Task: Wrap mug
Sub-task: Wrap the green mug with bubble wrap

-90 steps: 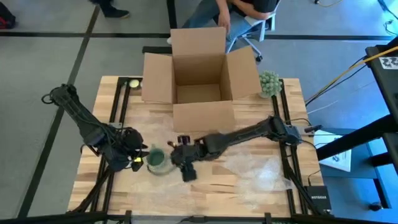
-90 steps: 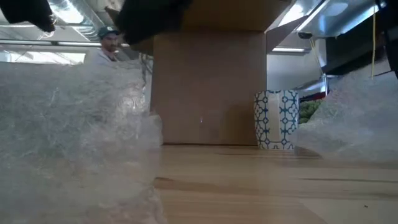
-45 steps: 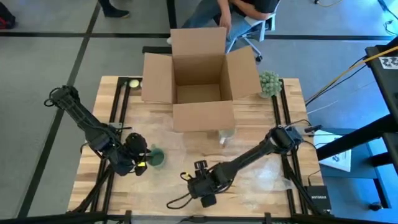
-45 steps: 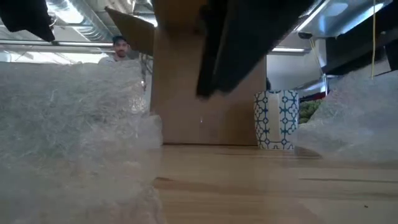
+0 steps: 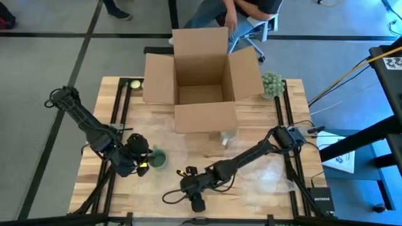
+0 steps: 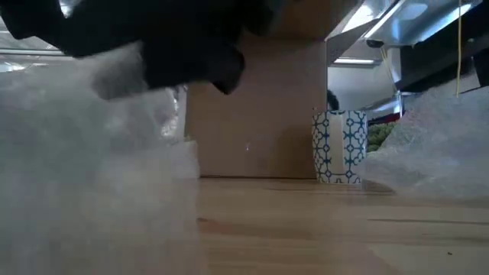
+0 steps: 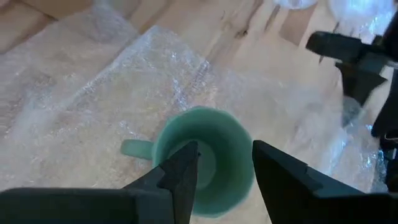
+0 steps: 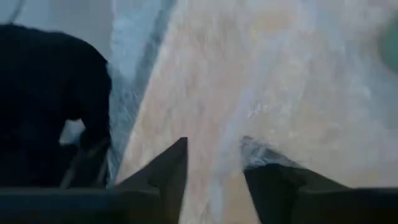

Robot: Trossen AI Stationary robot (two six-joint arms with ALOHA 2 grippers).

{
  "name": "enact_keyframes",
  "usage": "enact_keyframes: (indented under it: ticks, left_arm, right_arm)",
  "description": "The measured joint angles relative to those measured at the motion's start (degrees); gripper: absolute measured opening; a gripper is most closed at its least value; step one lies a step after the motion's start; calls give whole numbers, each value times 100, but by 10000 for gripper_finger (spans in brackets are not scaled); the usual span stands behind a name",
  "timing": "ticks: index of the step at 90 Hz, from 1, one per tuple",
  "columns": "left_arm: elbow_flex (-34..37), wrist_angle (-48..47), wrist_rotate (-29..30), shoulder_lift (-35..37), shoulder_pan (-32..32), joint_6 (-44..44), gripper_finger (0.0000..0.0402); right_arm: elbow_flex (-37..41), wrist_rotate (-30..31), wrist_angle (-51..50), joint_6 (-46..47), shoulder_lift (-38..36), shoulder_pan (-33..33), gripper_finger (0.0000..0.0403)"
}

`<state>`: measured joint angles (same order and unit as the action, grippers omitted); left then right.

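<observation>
one pincer [image 7: 221, 171] straddles mug [image 7: 208, 158] rim.

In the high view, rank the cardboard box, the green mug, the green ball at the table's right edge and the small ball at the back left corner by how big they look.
Largest to smallest:
1. cardboard box
2. green ball
3. green mug, partly hidden by the left gripper, so its place against the green ball is unsure
4. small ball
</observation>
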<state>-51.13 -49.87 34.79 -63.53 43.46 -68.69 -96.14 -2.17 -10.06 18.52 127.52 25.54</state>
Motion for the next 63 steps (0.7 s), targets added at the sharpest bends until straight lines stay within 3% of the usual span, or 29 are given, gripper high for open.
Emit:
enact_keyframes:
  ticks: [11,47,63]
  left_arm:
    - [2,45,-2,-1,0,-29,136]
    - [-1077,-313,-32,9,7,934,136]
    - [-1217,-383,-46,9,7,974,136]
  right_arm:
    - [-187,15,222,-410,0,-47,13]
    - [-1012,2182,545,-1146,-181,-455,7]
    - [-1021,2468,553,-675,-181,-740,1]
